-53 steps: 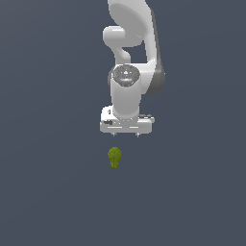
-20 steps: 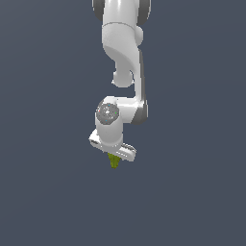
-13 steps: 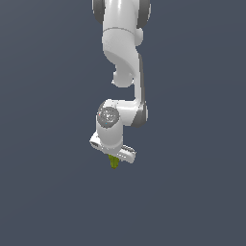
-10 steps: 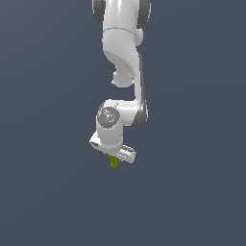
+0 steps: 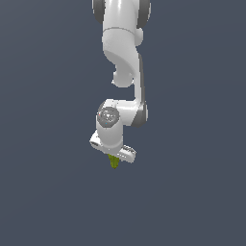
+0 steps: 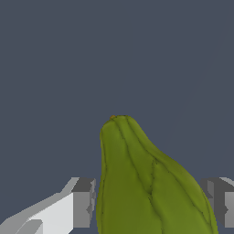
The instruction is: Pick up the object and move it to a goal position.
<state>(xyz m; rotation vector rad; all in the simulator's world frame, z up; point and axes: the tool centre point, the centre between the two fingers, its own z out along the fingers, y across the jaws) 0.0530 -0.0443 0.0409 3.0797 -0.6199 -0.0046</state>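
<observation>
The object (image 5: 114, 164), a small olive-green bumpy pear-shaped lump, sticks out below my white gripper (image 5: 113, 159) in the exterior view. Most of it is hidden by the hand. In the wrist view the object (image 6: 141, 183) fills the gap between the two grey fingertips (image 6: 83, 203), its narrow end pointing away from the hand. Both pads rest against its sides, so the gripper (image 6: 151, 203) is shut on it. I cannot tell whether the object still touches the ground.
The ground (image 5: 192, 192) is a plain dark blue-grey surface with no other objects, edges or markers in either view. The white arm (image 5: 122, 53) rises above the hand.
Since 2.6 s ago the arm has swung down and turned onto the object, which was then free below the gripper. Over the last second the hand shifted only slightly.
</observation>
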